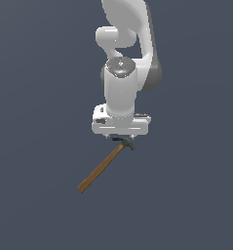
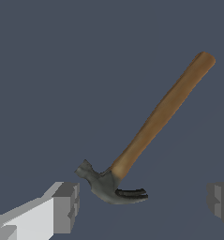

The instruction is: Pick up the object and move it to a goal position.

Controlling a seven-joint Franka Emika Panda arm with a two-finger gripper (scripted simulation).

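The hammer (image 1: 102,167) lies on the dark grey floor, its brown wooden handle running toward the exterior view's lower left and its dark grey head (image 1: 124,143) just under my hand. In the wrist view the hammer (image 2: 155,122) shows whole, with its head (image 2: 109,183) between my two fingers. My gripper (image 2: 144,201) is open, one fingertip (image 2: 66,207) on each side of the head with a gap to it. In the exterior view the gripper (image 1: 122,137) sits right above the head, its fingers mostly hidden by the hand.
The white arm (image 1: 123,63) rises straight above the hammer head. A flat dark grey floor (image 1: 35,146) surrounds everything; no other objects show.
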